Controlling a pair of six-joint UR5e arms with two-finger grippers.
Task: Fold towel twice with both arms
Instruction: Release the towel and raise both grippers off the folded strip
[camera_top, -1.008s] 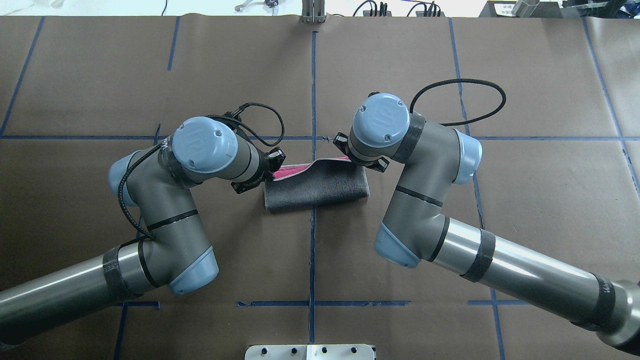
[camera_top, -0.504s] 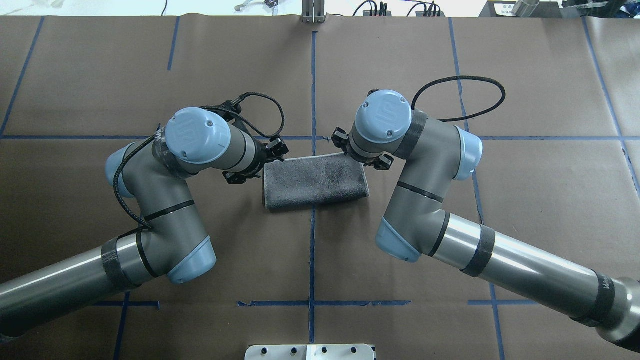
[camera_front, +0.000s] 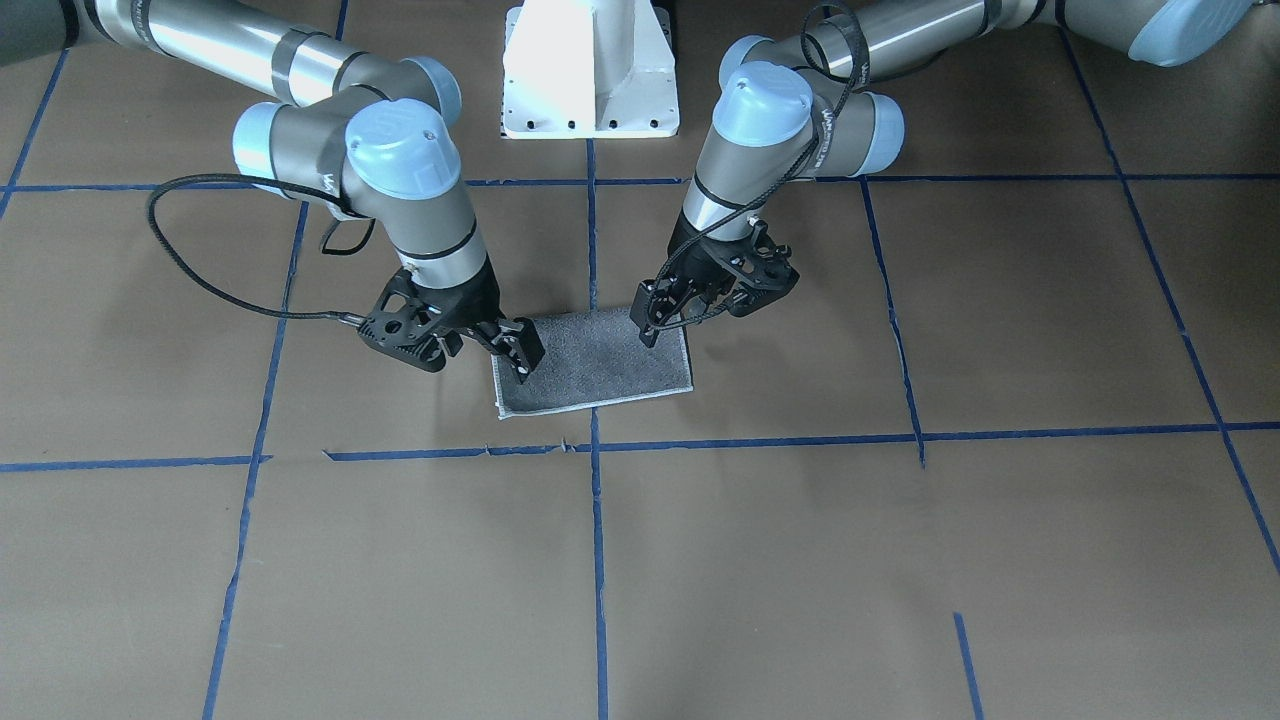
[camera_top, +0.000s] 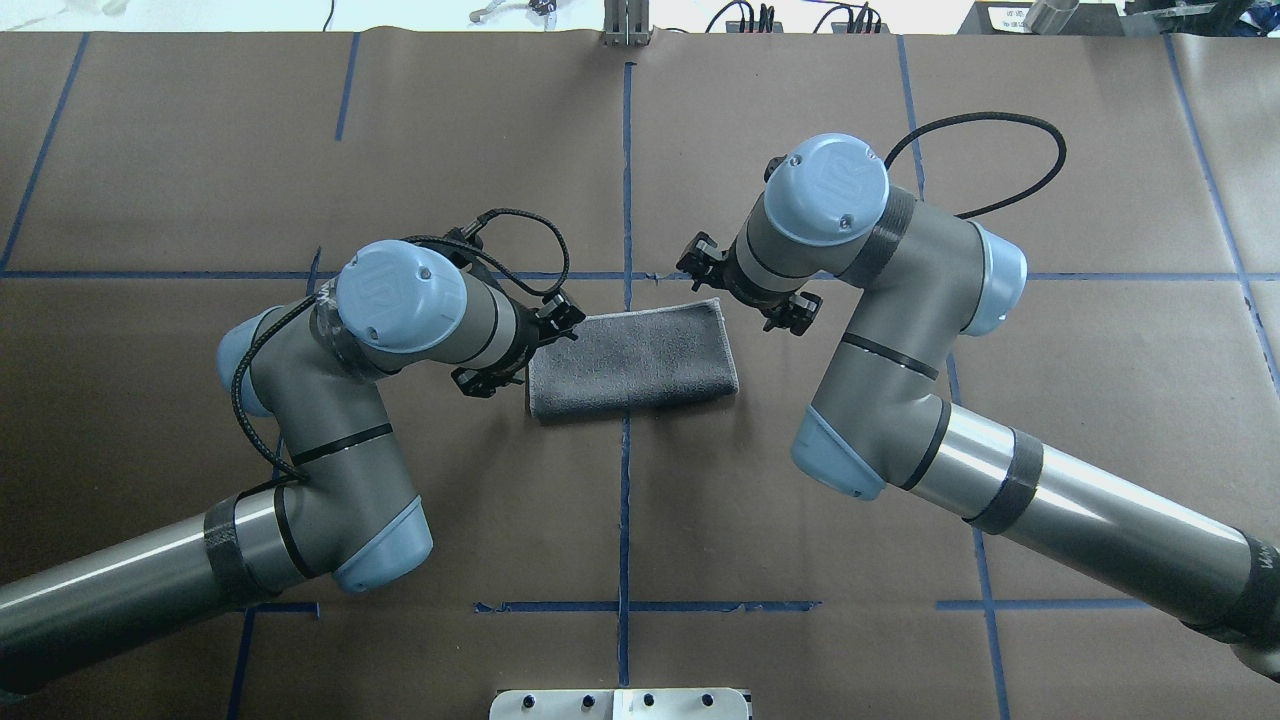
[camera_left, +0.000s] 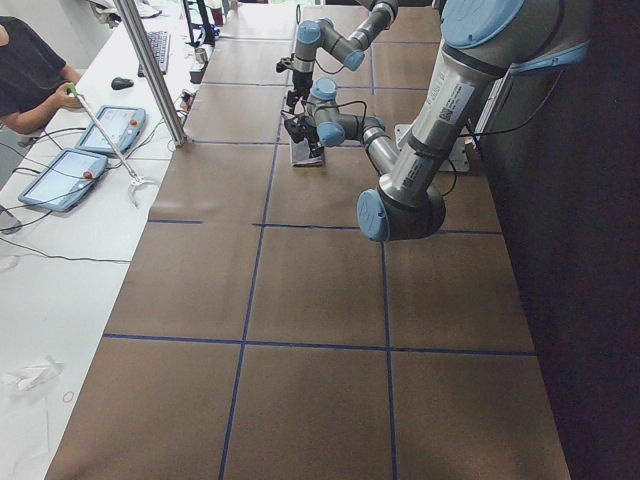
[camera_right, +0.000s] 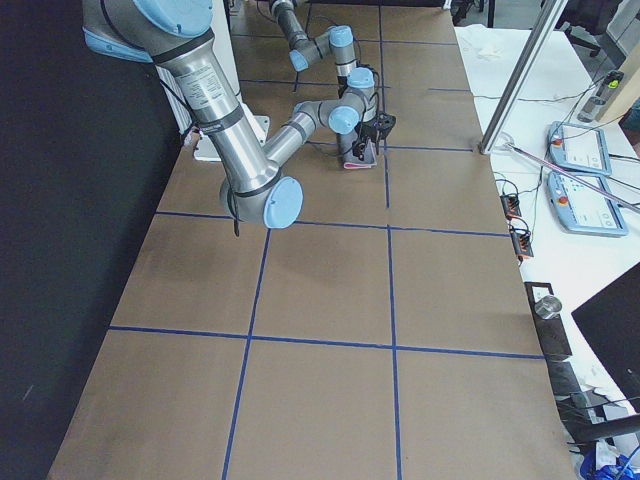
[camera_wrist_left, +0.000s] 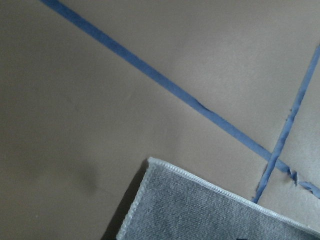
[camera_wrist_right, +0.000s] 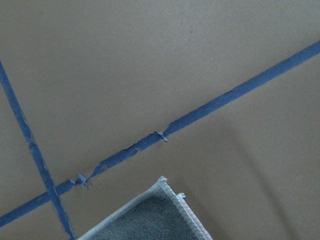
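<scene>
"Looking at the left gripper (camera_front: 650, 322), is it gripping anything?"

"No. Its jaws are spread and empty, poised by the upper right corner of the small grey terry towel with white stitched edging (camera_front: 600, 365). The right gripper (camera_front: 520, 358) is parted and bare too, at the towel's left edge."

"And the towel?"

"Flat, a rectangle just above mid-frame, across the vertical blue tape line (camera_front: 597, 560) on the brown paper-covered table (camera_front: 900, 550). I'd say fold one is done. Next, both must pinch one short end and carry it across."

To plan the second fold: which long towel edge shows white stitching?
The edge of the towel farthest from the white pedestal; the opposite long edge is a plain grey fold.
</scene>
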